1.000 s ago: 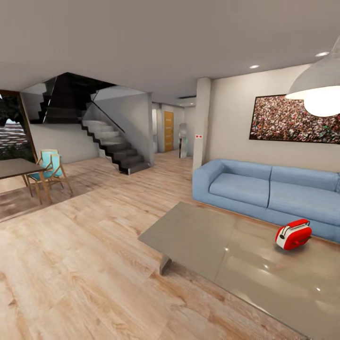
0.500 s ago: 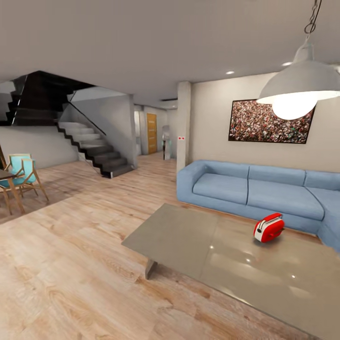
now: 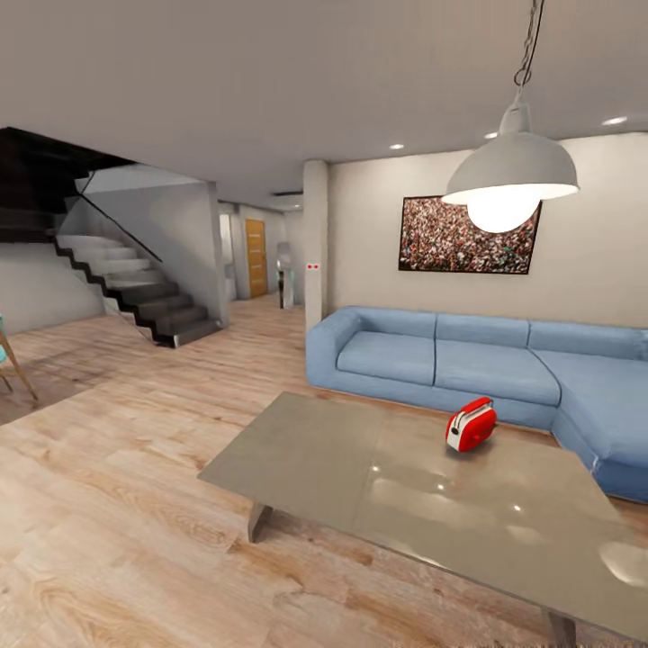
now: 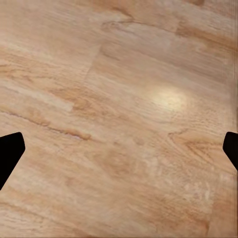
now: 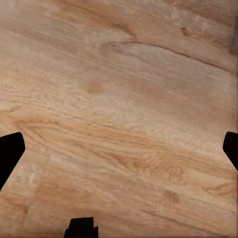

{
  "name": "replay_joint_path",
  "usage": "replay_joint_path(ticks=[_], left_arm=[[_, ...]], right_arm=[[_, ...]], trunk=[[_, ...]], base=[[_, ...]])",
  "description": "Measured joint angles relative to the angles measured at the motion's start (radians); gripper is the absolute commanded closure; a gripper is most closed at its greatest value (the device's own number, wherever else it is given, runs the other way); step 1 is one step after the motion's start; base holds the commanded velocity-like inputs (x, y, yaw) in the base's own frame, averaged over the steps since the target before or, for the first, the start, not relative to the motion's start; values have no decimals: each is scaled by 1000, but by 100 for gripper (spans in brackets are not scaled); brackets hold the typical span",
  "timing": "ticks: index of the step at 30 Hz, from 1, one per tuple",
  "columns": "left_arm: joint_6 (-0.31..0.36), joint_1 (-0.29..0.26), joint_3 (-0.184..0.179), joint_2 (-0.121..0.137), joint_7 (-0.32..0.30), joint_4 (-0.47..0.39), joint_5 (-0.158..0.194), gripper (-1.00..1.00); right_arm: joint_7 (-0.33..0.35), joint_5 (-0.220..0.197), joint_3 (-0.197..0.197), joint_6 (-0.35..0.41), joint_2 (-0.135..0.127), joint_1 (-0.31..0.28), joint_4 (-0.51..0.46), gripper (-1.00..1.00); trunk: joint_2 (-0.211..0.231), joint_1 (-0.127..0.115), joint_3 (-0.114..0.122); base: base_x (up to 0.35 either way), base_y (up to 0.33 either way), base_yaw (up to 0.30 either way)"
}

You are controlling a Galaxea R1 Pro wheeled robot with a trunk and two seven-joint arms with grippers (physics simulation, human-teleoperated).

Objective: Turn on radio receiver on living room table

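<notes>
Radio receiver (image 3: 471,425): 1, resting on 1 table (image 3: 360,468).

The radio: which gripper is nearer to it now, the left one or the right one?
Probably right, though unsure. The radio sits right of centre in the head view; the left gripper and right gripper both face wood floor, off the table.

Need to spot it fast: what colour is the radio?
Red with white trim, clearest in the head view.
</notes>
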Motion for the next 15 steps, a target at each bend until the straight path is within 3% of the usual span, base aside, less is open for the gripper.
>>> replay_joint_path(ticks=[15], left_arm=[[1,0,0,0,1,0,0,-100]], right_arm=[[0,0,0,0,-3,0,0,-100]], trunk=[[0,0,-4]], base=[[0,0,-277]])
